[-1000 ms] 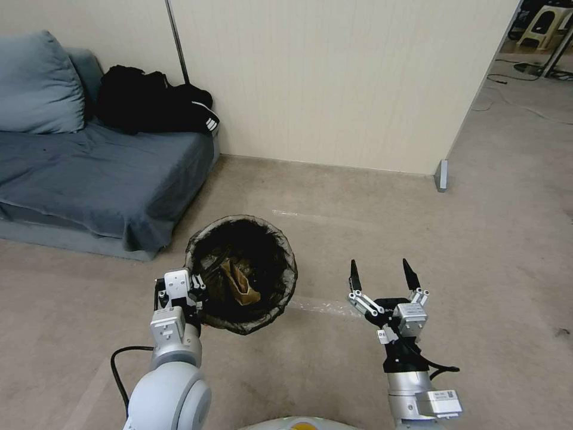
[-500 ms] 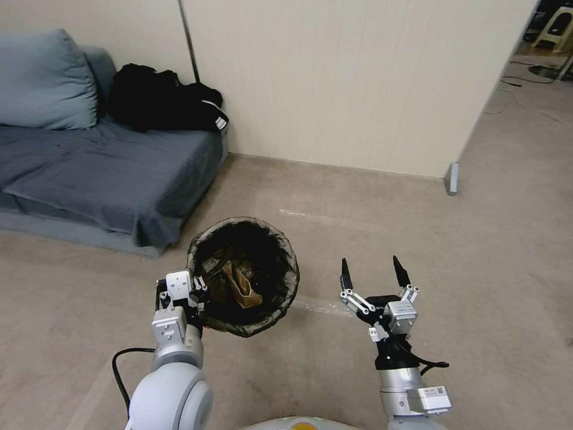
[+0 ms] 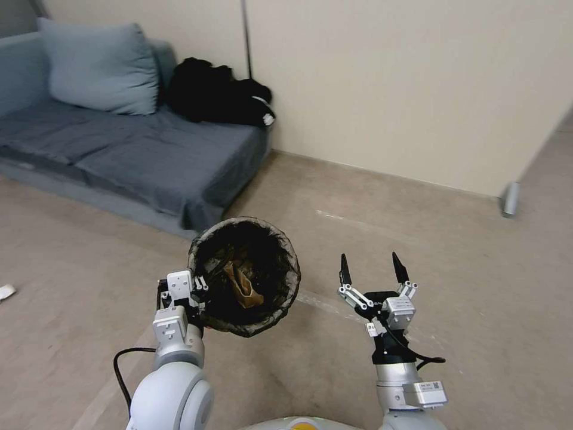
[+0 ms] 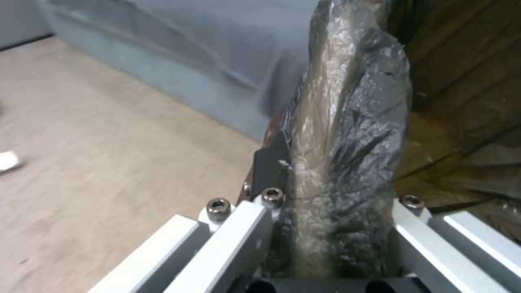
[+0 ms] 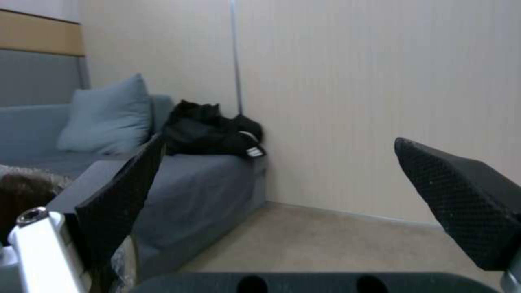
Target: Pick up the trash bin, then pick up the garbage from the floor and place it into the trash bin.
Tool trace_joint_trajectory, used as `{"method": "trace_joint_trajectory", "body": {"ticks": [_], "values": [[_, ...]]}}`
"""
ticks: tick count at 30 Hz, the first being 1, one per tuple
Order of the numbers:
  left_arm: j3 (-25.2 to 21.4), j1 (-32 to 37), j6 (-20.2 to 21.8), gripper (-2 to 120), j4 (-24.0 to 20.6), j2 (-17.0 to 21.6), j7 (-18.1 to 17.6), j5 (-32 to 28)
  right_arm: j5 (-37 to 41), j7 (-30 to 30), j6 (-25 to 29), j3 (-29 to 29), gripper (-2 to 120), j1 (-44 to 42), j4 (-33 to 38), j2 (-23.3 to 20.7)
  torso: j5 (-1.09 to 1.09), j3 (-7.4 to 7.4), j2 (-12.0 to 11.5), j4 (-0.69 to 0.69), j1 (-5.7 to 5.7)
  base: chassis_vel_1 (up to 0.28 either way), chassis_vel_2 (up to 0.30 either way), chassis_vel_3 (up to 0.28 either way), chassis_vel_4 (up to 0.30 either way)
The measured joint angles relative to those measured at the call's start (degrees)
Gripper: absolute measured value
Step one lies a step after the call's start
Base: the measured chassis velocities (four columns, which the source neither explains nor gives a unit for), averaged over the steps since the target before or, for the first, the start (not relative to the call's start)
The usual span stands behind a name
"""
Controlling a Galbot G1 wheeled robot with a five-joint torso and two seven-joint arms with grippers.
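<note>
The trash bin (image 3: 294, 272), with a dark crinkly bag over its rim, hangs above the floor in the head view. My left gripper (image 3: 200, 288) is shut on its near-left rim. The left wrist view shows the bagged rim (image 4: 336, 122) pinched between the fingers. Brown and tan garbage (image 3: 243, 285) lies inside the bin. A white scrap (image 3: 5, 292) lies on the carpet at the far left, also seen as a white scrap (image 4: 8, 160) from the left wrist. My right gripper (image 3: 370, 266) is held to the right of the bin, open, with nothing between its fingers (image 5: 122, 191).
A grey-blue sofa (image 3: 149, 155) with a cushion (image 3: 98, 65) and a black bag (image 3: 215, 95) stands ahead on the left, close behind the bin. A cream wall (image 3: 418, 89) runs behind it. A small grey post (image 3: 509, 199) stands at the wall's right end. Beige carpet lies ahead and right.
The whole head view has swung left, so the camera turned. More sofa shows, and the white scrap has come into view at the left edge. Both arms keep their pose.
</note>
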Motion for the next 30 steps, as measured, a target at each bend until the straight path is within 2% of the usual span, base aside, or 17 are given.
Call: {"method": "trace_joint_trajectory", "body": {"ticks": [30], "values": [[0.04, 0.35, -0.10, 0, -0.54, 0.25, 0.09, 0.17, 0.16, -0.09, -0.46, 0.47, 100, 0.51, 0.55, -0.32, 0.00, 0.00, 0.00, 0.00, 0.00, 0.129, 0.124, 0.126, 0.128]]}}
